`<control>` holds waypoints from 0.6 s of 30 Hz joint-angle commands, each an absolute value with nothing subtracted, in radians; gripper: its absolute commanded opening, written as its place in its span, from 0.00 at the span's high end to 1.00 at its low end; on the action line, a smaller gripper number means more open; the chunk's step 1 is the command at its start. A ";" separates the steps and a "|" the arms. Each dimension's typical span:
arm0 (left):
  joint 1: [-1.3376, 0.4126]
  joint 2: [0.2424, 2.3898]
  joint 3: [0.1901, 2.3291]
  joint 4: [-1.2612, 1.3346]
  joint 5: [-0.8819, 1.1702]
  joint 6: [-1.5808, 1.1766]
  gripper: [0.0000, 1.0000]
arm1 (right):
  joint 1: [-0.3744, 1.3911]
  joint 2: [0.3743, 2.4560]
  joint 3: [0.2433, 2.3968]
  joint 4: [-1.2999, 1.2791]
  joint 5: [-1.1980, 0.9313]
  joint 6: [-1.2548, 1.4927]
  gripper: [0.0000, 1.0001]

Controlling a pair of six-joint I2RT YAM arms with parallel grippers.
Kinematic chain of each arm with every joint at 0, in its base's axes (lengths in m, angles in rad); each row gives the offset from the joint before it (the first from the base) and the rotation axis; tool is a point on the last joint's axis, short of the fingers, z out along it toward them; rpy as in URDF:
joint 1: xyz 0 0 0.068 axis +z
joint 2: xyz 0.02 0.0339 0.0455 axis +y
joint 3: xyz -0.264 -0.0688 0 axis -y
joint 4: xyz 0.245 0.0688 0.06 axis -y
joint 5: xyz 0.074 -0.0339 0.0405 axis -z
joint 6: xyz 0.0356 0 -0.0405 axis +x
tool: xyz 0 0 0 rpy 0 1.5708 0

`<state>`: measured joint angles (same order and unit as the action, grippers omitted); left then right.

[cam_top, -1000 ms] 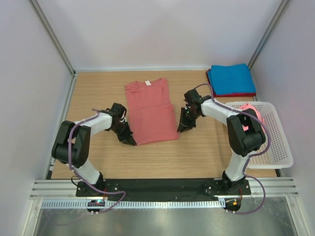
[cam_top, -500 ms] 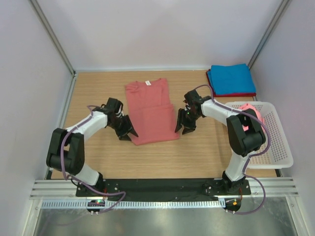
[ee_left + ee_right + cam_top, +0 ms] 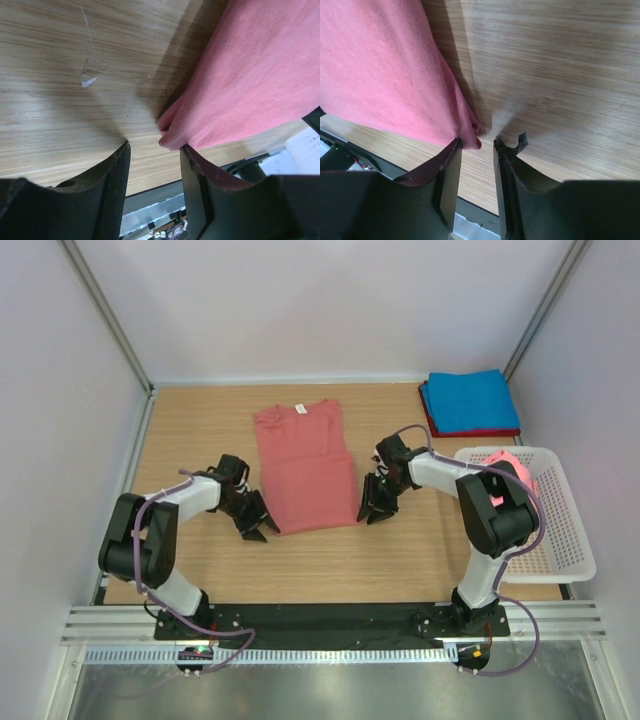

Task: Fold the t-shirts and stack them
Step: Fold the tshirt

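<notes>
Hem corners of red t-shirt [image 3: 305, 465] lying between jaws: left tool [image 3: 154, 146] part-open, gripping nothing; right tool [image 3: 476, 142] narrower, also empty; likely lining up pinch for fold.

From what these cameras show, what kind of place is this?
Probably a robot test cell in a lab: plain white walls enclose a wooden table, an aluminium rail runs along its near edge, and folded shirts lie stacked near a white basket.

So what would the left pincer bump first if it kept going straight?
Most likely the red t-shirt, its bunched corner lying just ahead of the left pincer, with the wooden table underneath. Depth is unclear.
</notes>
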<state>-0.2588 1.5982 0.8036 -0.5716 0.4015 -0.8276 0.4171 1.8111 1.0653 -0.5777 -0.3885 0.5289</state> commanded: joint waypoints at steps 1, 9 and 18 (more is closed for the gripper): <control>-0.239 1.611 0.769 -0.473 0.391 -0.841 0.54 | 0.420 1.812 1.052 -0.540 -0.387 0.525 0.62; -0.233 1.628 0.772 -0.453 0.422 -0.830 0.81 | 0.419 1.838 1.058 -0.528 -0.391 0.526 0.75; -0.233 1.545 0.788 -0.560 0.411 -0.851 0.99 | 0.420 1.760 1.051 -0.575 -0.371 0.541 0.99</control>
